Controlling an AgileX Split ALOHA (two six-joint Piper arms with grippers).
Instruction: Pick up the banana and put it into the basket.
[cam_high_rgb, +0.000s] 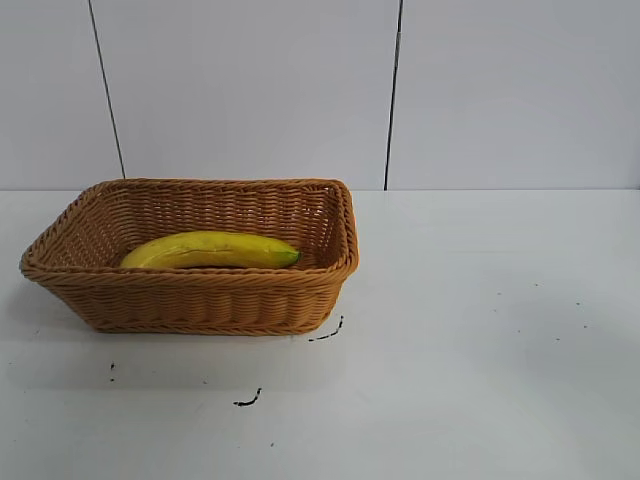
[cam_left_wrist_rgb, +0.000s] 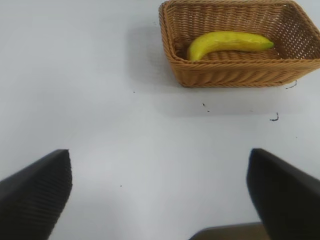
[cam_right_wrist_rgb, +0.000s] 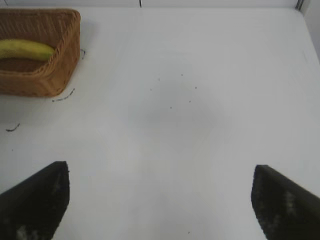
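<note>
At left of the exterior view, banana (cam_high_rgb: 212, 250) is seen lying inside basket (cam_high_rgb: 200, 300). Left gripper (cam_left_wrist_rgb: 160, 195) and right gripper (cam_right_wrist_rgb: 160, 200) are spread wide, empty, well apart from it. Little risk is judged; only a stray re-approach could nudge the basket.

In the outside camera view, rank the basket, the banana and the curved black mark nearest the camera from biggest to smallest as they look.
1. Basket, largest.
2. Banana, lying inside it.
3. Black mark on the table, smallest, even though nearest the camera.
</note>
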